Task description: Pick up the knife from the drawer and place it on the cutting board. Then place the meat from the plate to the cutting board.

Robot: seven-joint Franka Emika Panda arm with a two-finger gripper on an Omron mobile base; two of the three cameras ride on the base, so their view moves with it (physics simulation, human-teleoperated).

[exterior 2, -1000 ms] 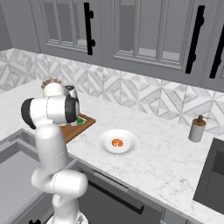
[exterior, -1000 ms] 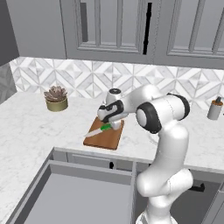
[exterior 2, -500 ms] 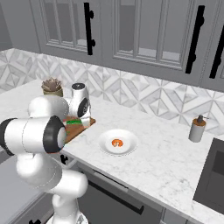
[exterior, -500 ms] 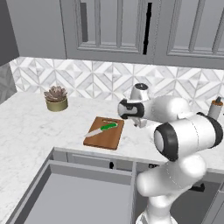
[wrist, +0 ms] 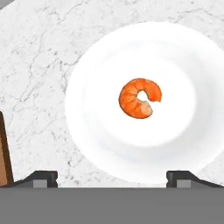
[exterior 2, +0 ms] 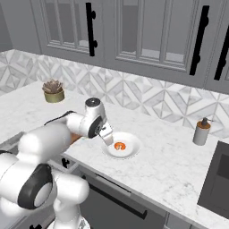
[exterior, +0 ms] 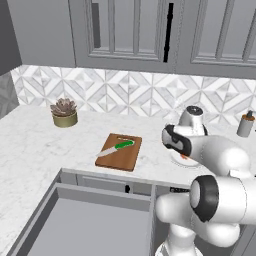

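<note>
The knife (exterior: 117,148), green-handled with a pale blade, lies across the reddish-brown cutting board (exterior: 121,157); a corner of the board (wrist: 3,154) shows at the hand view's left edge. On the white plate (exterior 2: 132,151) (wrist: 100,144) rests the meat (exterior 2: 119,146) (wrist: 139,98), an orange-red curled lump. My gripper (exterior 2: 108,137) (wrist: 111,178) hangs just above the plate, open, with nothing between its fingertips (wrist: 44,176). The meat sits ahead of the fingertips. The grey drawer (exterior: 90,229) stands pulled out below the counter, its floor bare.
A potted succulent (exterior: 64,112) (exterior 2: 53,91) sits at the back left of the marble counter. A soap dispenser (exterior 2: 201,131) (exterior: 245,124) stands at the right, next to a dark sink (exterior 2: 218,178). Grey wall cabinets with black handles (exterior 2: 91,28) hang above.
My arm has swung right, from over the cutting board to over the plate. The knife stays lying on the board, let go.
</note>
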